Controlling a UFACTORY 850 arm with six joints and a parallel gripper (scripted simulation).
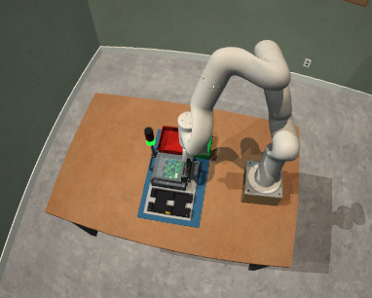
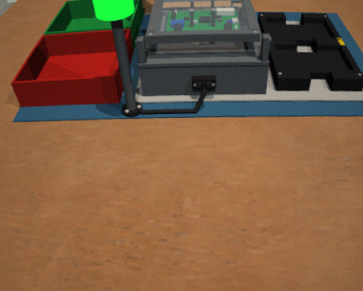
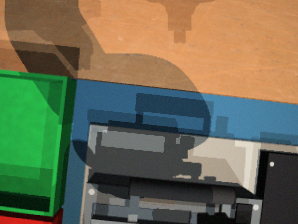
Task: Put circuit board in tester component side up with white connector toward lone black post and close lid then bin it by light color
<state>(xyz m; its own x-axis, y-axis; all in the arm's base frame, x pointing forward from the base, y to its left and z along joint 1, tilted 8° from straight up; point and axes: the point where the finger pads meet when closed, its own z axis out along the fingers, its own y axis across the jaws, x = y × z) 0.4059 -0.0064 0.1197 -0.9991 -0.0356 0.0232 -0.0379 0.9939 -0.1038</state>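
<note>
Zero gap shows at your gripper (image 1: 186, 157): its fingers are pressed together, pinching nothing, near the tester (image 1: 170, 170) (image 2: 203, 76) (image 3: 165, 205). You can't tell whether they touch it. Your circuit board (image 1: 173, 168) (image 2: 203, 20) lies in the tester, under its clear lid (image 1: 157, 170) (image 2: 201, 36).

Tester between bins and tray
Board (image 1: 172, 168) (image 2: 203, 20) in the tester (image 1: 155, 179) (image 2: 203, 78), under its lid (image 2: 201, 35); tray (image 1: 169, 203) (image 2: 315, 57) right of it, bins (image 1: 171, 140) (image 2: 70, 92) left in the exterior view.
</note>
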